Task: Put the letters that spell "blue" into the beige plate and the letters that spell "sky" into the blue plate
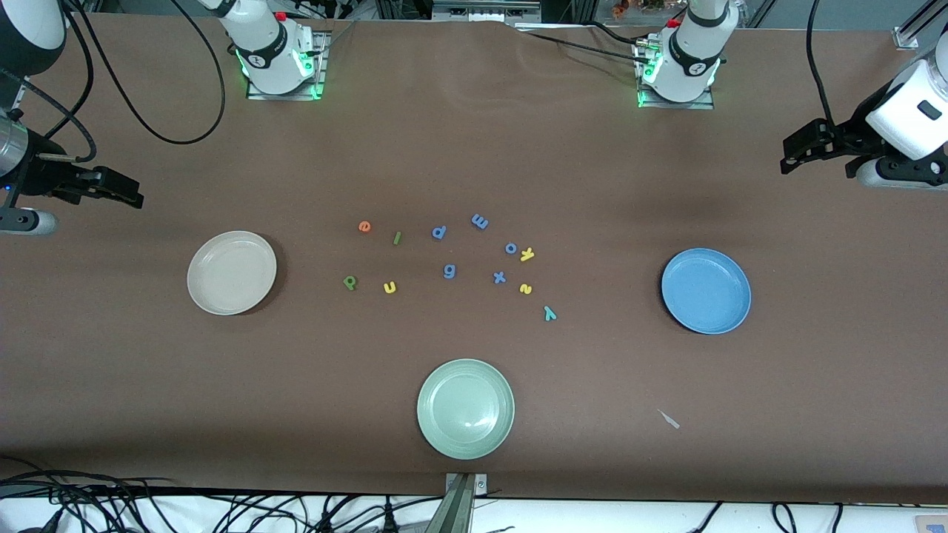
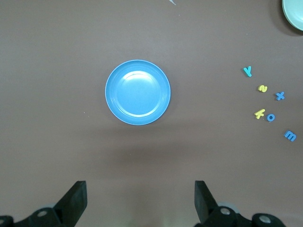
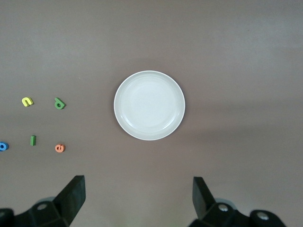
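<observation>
The beige plate (image 1: 232, 272) (image 3: 149, 105) lies bare toward the right arm's end. The blue plate (image 1: 706, 291) (image 2: 138, 92) lies bare toward the left arm's end. Between them lie orange e (image 1: 364, 226), green l (image 1: 397, 237), green b (image 1: 349, 282) and yellow u (image 1: 390, 287), then yellow k (image 1: 527, 254), yellow s (image 1: 526, 289) and teal y (image 1: 549, 313). My right gripper (image 1: 129, 191) (image 3: 138, 196) hangs open over the table's end by the beige plate. My left gripper (image 1: 791, 157) (image 2: 140, 198) hangs open over the end by the blue plate. Both hold nothing.
A pale green plate (image 1: 465, 408) sits nearer the front camera than the letters. Several blue-purple letters, such as m (image 1: 480, 220), g (image 1: 449, 271) and x (image 1: 499, 277), lie among the task letters. A small pale scrap (image 1: 669, 419) lies near the front edge.
</observation>
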